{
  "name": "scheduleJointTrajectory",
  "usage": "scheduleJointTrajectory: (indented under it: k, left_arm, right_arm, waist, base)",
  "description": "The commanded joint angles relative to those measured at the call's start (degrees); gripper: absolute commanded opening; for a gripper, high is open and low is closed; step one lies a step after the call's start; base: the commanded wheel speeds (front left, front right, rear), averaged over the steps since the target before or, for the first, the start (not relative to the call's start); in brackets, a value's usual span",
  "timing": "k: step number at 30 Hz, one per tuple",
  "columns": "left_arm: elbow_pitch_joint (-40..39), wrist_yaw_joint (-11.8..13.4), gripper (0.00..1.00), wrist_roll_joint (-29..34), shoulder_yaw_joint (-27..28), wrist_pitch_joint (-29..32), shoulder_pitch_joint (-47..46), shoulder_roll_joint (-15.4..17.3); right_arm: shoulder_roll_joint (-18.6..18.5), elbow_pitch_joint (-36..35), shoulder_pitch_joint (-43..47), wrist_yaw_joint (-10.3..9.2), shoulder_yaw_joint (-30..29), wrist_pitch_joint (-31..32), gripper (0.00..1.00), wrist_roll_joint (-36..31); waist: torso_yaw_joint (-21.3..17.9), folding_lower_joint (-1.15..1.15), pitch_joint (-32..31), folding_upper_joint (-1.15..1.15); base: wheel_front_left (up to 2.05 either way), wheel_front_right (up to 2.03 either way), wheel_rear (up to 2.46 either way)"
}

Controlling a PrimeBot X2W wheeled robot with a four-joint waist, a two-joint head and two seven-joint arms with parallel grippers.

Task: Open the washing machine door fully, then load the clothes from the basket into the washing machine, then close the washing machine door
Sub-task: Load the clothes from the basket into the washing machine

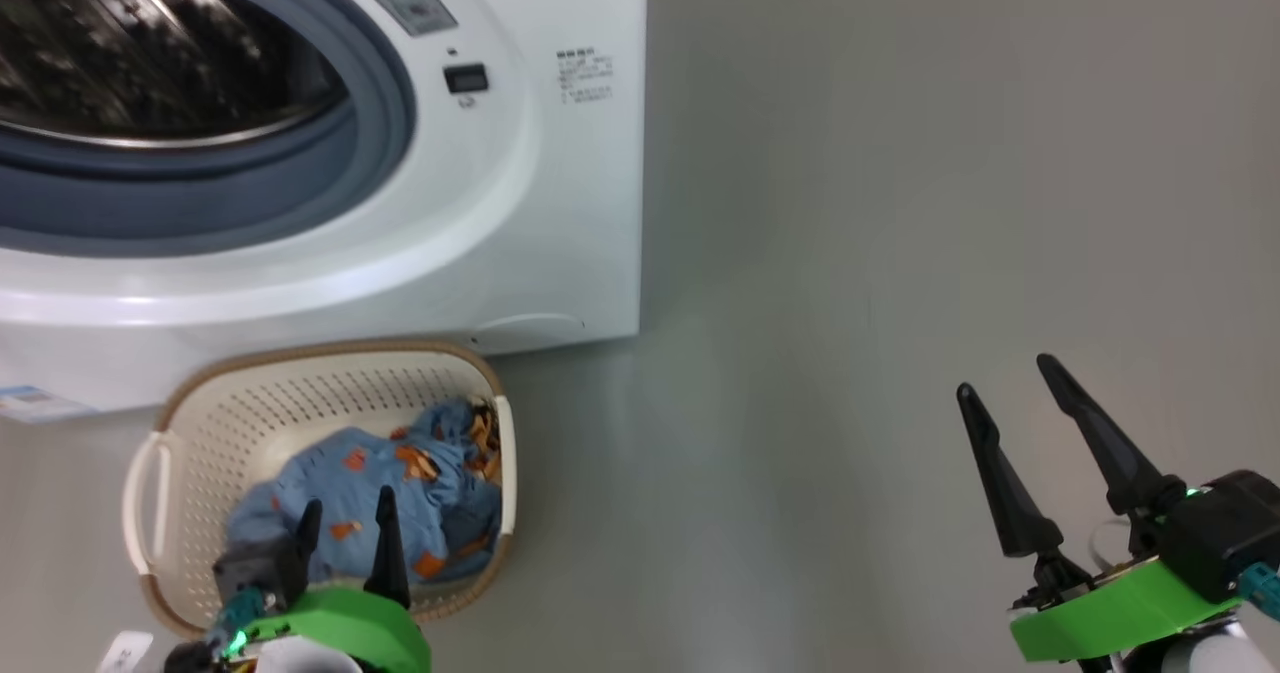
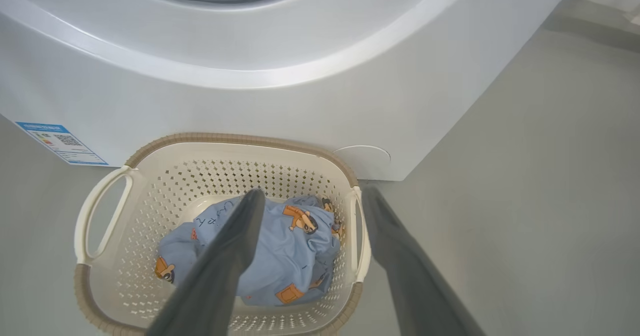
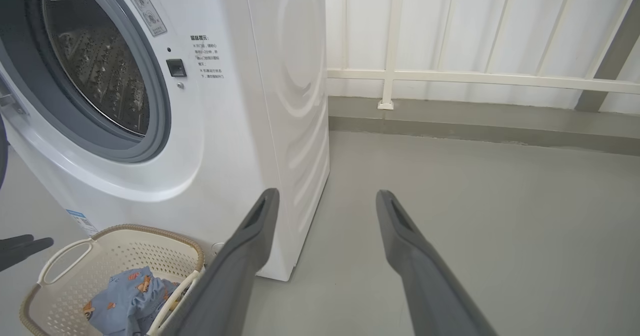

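We take the basket (image 1: 300,355) as our mark. It sits on the grey floor (image 1: 820,303), and the washing machine (image 1: 560,203) rises just behind its far rim. The machine's mouth is uncovered, showing the grey gasket (image 1: 385,143) and the steel drum (image 1: 150,53). The clothes (image 1: 400,483) lie bundled inside the basket, toward its right handle. Our left gripper (image 1: 348,501) hangs over the basket's near side with its jaws spread wide and empty. One finger is above the clothes, and we cannot tell whether it touches them. Our right gripper (image 1: 1004,373) is well to the right of the basket, over bare floor, jaws wide and holding nothing.
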Motion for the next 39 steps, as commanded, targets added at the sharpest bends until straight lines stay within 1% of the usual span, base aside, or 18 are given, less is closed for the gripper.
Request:
scheduleJointTrajectory:
  k: [1,10,14,17,18,21,27,32,39]
  left_arm:
    - [2.43,-0.01,1.0,-0.04,1.64,-0.38,-3.19,0.72]
    - [19.39,-1.47,1.0,0.02,2.97,-0.38,-15.62,2.2]
    - [25.67,-2.5,1.0,0.21,3.0,-0.38,-20.61,3.24]
    - [30.53,-3.69,1.0,-1.2,3.75,-0.22,-24.19,3.14]
    - [30.53,-3.69,1.0,-1.2,3.75,-0.22,-24.19,3.14]
    - [34.61,-4.68,1.0,-1.5,3.49,0.28,-27.34,3.13]
    - [40.84,-5.31,1.0,-2.1,3.24,2.6,-32.22,3.33]
    - [43.36,-4.27,1.0,-2.37,3.26,4.46,-34.69,4.72]
    - [44.66,-2.87,1.0,-2.69,3.14,6.03,-37.03,6.01]
  right_arm:
    - [-1.34,-1.55,-1.5,0.09,1.3,-0.67,1.0,0.89]
    - [-2.41,-1.38,-4.7,0.09,0.86,-1.97,1.0,1.92]
    - [-2.64,-1.3,-5.99,0.09,1.07,-2.34,1.0,2.23]
    - [-3.06,-1.21,-6.68,0.09,1.24,-2.51,1.0,2.42]
    - [-3.06,-1.21,-6.68,0.09,1.24,-2.51,1.0,2.42]
    - [-3.43,-1.08,-7.22,0.09,1.15,-2.61,1.0,2.69]
    - [-3.65,-1.36,-8.24,0.09,1.69,-2.69,1.0,2.75]
    - [-3.74,-2.14,-8.91,0.09,2.09,-2.71,1.0,2.62]
    - [-4.08,-2.71,-9.15,0.09,1.64,-2.71,1.0,2.72]
  waist:
    - [-2.47,0.0,6.64,0.0]
    - [-5.64,0.0,14.84,0.0]
    - [-6.66,0.0,17.76,0.0]
    - [-7.19,0.0,19.39,0.0]
    - [-7.19,0.0,19.39,0.0]
    - [-7.47,0.0,20.54,0.0]
    - [-7.93,0.0,22.36,0.0]
    - [-8.65,0.0,24.07,0.0]
    - [-9.49,0.0,26.44,0.0]
  base:
    - [0.0,0.0,0.0]
    - [0.0,0.0,0.0]
    - [0.0,0.0,0.0]
    - [0.0,0.0,0.0]
    - [0.0,0.0,0.0]
    - [0.0,0.0,0.0]
    - [0.0,0.0,0.0]
    - [0.0,0.0,0.0]
    - [0.0,0.0,0.0]
